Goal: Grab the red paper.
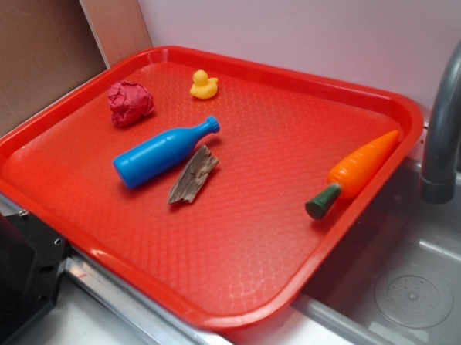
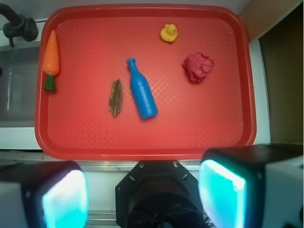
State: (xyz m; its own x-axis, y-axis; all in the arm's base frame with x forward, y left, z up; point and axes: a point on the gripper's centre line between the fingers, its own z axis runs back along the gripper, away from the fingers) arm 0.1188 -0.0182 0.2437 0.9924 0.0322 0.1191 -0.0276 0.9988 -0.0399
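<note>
Because it is only a wad of crumpled sheet, the red paper (image 1: 130,103) (image 2: 198,67) should be very light and soft, likely to give and crush a little under pressure rather than resist, and its matte, creased surface ought to offer plenty of friction, so slipping looks unlikely. It sits on the red tray (image 1: 245,295) (image 2: 142,142) toward one far corner, near the yellow duck (image 1: 203,84) (image 2: 168,33) but apart from it, and clear of the blue bottle (image 1: 164,153) (image 2: 141,89), which lies on its side beside a scrap of wood (image 1: 193,174) (image 2: 115,97); a toy carrot (image 1: 356,174) (image 2: 51,59) rests well away at the opposite edge. Seen from the wrist, the pincer (image 2: 142,197) hangs short of the tray's near rim with its two fingers (image 2: 64,199) spread wide and nothing between them. A sound hold would be across the ball's middle from above, jaws straddling its widest part and reaching low, close to the tray floor. Being so light, it could be nudged aside by one finger arriving first.
</note>
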